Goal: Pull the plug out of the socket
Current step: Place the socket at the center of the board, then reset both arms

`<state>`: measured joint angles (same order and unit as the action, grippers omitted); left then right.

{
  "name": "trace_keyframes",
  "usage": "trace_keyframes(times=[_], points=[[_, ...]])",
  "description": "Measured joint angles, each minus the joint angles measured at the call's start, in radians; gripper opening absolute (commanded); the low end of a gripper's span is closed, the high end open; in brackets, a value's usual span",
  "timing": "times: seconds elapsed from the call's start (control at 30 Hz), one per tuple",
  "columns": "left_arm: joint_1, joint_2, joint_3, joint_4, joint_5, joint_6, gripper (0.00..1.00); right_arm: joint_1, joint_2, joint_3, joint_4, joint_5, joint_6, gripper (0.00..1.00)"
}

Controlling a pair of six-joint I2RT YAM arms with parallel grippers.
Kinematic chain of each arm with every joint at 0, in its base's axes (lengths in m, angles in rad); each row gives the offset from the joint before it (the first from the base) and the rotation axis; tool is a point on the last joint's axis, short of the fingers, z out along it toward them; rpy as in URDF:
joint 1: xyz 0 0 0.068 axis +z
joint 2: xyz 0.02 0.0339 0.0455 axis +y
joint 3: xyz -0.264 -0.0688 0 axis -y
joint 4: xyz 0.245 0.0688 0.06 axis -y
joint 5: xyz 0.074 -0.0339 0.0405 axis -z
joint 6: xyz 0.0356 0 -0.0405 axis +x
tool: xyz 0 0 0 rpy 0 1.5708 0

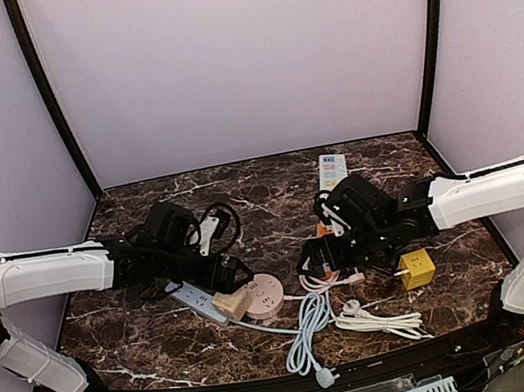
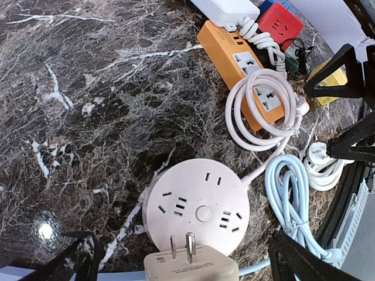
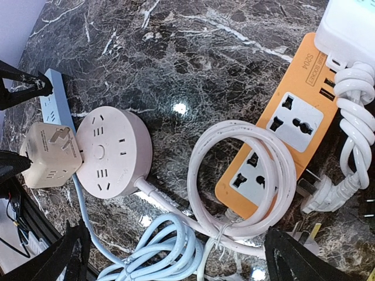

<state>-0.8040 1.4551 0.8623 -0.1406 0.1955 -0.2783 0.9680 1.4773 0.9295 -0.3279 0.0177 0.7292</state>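
The beige cube plug (image 2: 190, 266) lies on its side with its bare metal prongs (image 2: 188, 247) out of any slot, pointing at the round pink socket (image 2: 199, 205). My left gripper (image 2: 184, 253) is open, its dark fingers (image 2: 79, 257) standing either side of the plug without pressing it. The right wrist view shows the plug (image 3: 50, 153) touching the round socket's (image 3: 111, 151) left side. My right gripper (image 3: 176, 240) is open above the coiled white cable (image 3: 243, 175), holding nothing. In the top view the plug (image 1: 230, 304) rests beside the socket (image 1: 262, 295).
A light blue power strip (image 3: 54, 96) runs under the plug, its blue cord (image 3: 164, 252) coiled near the front. An orange strip (image 3: 281, 134) lies under the white coil. A yellow cube (image 1: 416, 269), a white strip (image 1: 332, 169) and a red adapter (image 2: 280, 24) lie to the right.
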Motion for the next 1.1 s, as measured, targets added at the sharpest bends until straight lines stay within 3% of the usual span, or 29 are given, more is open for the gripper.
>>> trace_keyframes(times=[0.3, 0.53, 0.73, 1.1], points=[[0.063, -0.103, -0.035, 0.022, 0.021, -0.005, 0.99, -0.029, -0.045, -0.022, 0.021, -0.007, -0.042, 0.99], [0.198, -0.145, -0.034, 0.02, 0.077, 0.028, 0.99, -0.132, -0.188, -0.137, 0.132, -0.106, -0.123, 0.99], [0.39, -0.151, -0.013, 0.003, 0.163, 0.064, 0.99, -0.338, -0.337, -0.262, 0.229, -0.243, -0.204, 0.99], [0.776, -0.339, 0.026, -0.033, 0.235, 0.11, 0.99, -0.775, -0.57, -0.301, 0.177, -0.313, -0.38, 0.99]])
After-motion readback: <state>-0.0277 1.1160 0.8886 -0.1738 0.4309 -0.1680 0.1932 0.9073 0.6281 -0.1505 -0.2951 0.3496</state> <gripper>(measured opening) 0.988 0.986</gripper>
